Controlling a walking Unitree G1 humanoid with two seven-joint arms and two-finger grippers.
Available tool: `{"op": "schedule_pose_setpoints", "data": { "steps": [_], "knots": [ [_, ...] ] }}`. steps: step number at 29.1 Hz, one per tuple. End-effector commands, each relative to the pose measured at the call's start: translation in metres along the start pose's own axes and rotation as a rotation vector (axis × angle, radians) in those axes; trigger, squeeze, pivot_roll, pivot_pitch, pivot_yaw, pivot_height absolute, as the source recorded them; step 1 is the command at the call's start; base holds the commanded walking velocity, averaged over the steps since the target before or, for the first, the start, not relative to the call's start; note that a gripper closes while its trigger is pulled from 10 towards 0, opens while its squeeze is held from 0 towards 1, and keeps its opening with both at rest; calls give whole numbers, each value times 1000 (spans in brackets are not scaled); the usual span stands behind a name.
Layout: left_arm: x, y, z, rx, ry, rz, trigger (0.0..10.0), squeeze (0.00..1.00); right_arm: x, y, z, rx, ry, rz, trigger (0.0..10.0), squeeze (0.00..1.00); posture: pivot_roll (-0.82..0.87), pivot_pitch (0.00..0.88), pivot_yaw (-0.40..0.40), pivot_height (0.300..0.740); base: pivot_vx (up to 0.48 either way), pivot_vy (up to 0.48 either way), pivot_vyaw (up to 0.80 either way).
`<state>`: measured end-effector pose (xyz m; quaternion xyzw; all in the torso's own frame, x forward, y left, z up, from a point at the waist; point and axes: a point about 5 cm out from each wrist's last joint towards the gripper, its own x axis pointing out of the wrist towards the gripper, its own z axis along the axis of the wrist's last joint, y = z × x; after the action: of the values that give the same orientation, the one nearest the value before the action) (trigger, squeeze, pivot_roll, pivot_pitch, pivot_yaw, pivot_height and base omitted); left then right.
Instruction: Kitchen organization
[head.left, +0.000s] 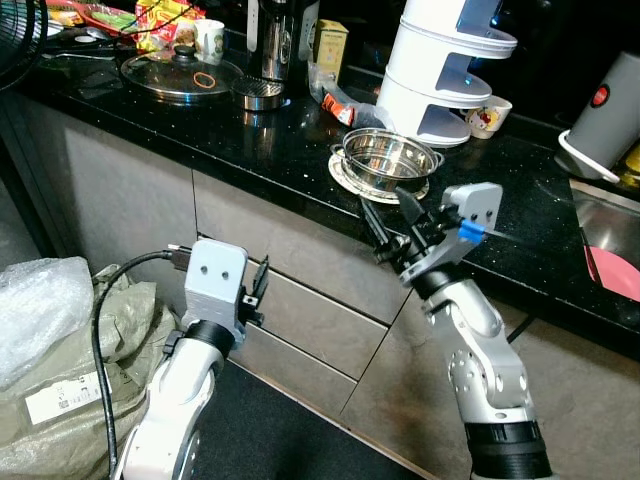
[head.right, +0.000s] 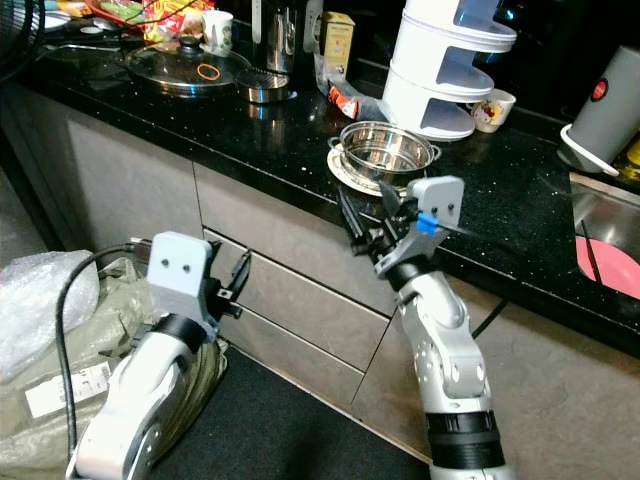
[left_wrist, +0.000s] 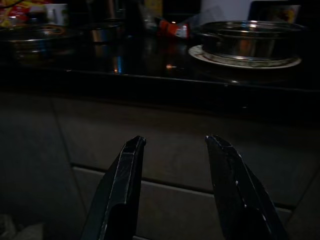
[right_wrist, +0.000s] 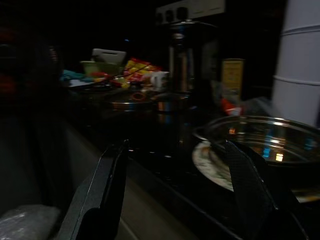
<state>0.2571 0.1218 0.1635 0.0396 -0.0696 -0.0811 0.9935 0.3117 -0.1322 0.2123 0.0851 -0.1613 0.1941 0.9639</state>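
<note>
Nearest, the left arm bends low in front of the grey drawers (head.left: 300, 300), its left pincer (head.left: 258, 292) spread and empty, pointing at the cabinet face below the worktop (head.left: 260, 145). A sack (head.left: 90, 350) and clear plastic lie on the floor at the left, cut off by the frame. The right arm rises steeply from the bottom edge, its right pincer (head.left: 392, 222) spread wide and empty at the worktop's near edge, just before the steel bowl (head.left: 387, 155). The bowl sits on a plate (head.left: 345, 172). Beyond stand a white tiered storage rack and, far left, a glass lid (head.left: 180, 75). Both wrist views are dark; far items blur.
</note>
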Motion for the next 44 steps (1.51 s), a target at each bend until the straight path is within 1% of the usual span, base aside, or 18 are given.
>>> {"op": "schedule_pose_setpoints", "data": {
  "steps": [1,14,21,23,24,26,27,31,33,34,36,37,38,39,40,41,42,44],
  "knots": [
    [1,-5,3,-9,-18,-11,10000,0,-1,-8,-2,-24,26,-32,10000,0,174,0,-161,740,319,0,0],
    [3,-4,5,-7,-37,-3,10000,0,3,-2,0,-50,41,34,10000,0,179,0,-173,740,362,0,0],
    [2,-4,6,-4,-40,-3,10000,0,6,15,0,-76,74,172,10000,0,183,0,-173,740,382,0,0],
    [2,-4,6,-4,-40,-4,10000,0,7,19,0,-101,88,218,10000,0,185,0,-173,740,382,0,0],
    [2,-4,6,-4,-40,-4,10000,0,7,19,0,-101,88,218,10000,0,185,0,-173,740,382,0,0],
    [1,-4,6,-6,-39,-10,10000,0,9,28,1,-174,127,312,10000,0,184,0,-171,740,362,0,0],
    [1,-5,6,-11,-37,-18,10000,0,10,31,1,-187,138,333,10000,0,182,0,-171,740,0,0,0],
    [-1,-7,6,-17,-38,-37,10000,0,13,35,3,-205,162,365,10000,0,180,0,-169,740,0,0,0],
    [-4,-11,8,-8,-40,-63,10000,0,17,38,6,-254,209,399,10000,0,179,0,-168,740,0,0,0],
    [-4,-11,8,-8,-40,-63,10000,0,17,38,6,-254,209,399,10000,0,179,0,-168,740,0,0,0],
    [-8,-16,9,5,-45,-90,10000,0,19,36,8,-363,293,423,10000,0,185,0,-169,740,0,0,0],
    [-8,-16,9,5,-45,-90,10000,0,19,36,8,-363,293,423,10000,0,185,0,-169,740,0,0,0],
    [-9,-17,9,12,-47,-95,10000,0,16,29,14,-420,358,463,10000,0,183,0,-169,740,0,0,0],
    [-9,-17,9,12,-47,-95,10000,0,16,29,14,-420,358,463,10000,0,183,0,-169,740,0,0,0],
    [-8,-17,8,13,-44,-95,10000,0,10,22,25,-453,422,521,10000,0,183,0,-169,740,0,0,0],
    [-8,-17,8,13,-44,-95,10000,0,10,22,25,-453,422,521,10000,0,183,0,-169,740,0,0,0],
    [-8,-18,8,14,-42,-97,10000,0,3,15,36,-474,465,562,10000,0,178,0,-171,740,0,0,0],
    [-8,-18,8,15,-41,-98,10000,0,1,13,39,-481,476,575,10000,0,178,0,-171,740,0,0,0]
  ]
}}
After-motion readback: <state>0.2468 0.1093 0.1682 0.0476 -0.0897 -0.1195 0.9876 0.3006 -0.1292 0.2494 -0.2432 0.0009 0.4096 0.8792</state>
